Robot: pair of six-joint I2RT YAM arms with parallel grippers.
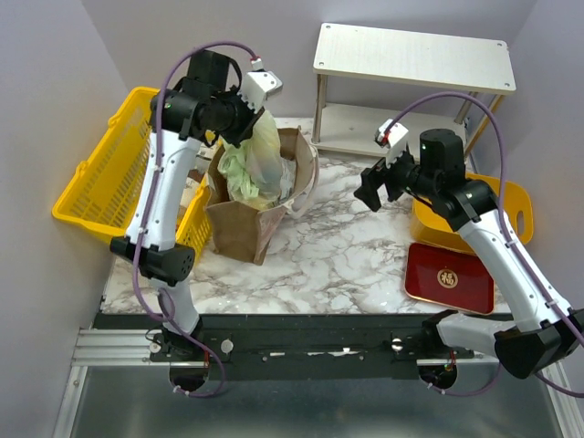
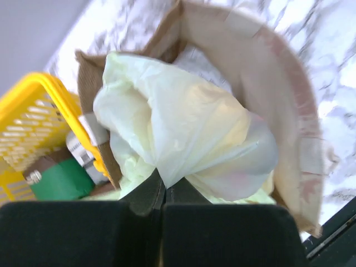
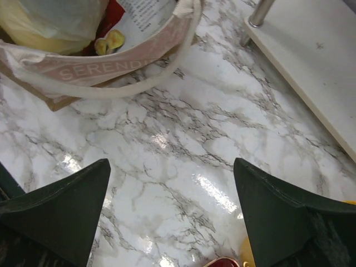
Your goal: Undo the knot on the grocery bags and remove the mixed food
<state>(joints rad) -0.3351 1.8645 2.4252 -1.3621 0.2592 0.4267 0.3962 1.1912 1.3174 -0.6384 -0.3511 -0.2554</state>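
A: Left gripper (image 2: 162, 192) is pinching shut on the knot (image 2: 168, 173) of the green plastic bag (image 2: 183, 122), holding it over the brown paper bag (image 2: 295, 117) near the table's (image 1: 338, 260) left rear corner.
B: Right gripper (image 3: 172, 189)?
A: Hanging wide and empty over mid-table.
B: Progress?
A: Barely starting, I reckon. The knot is looking tied, no food is lying out, and a red packet (image 3: 114, 14) is sitting inside the paper bag.
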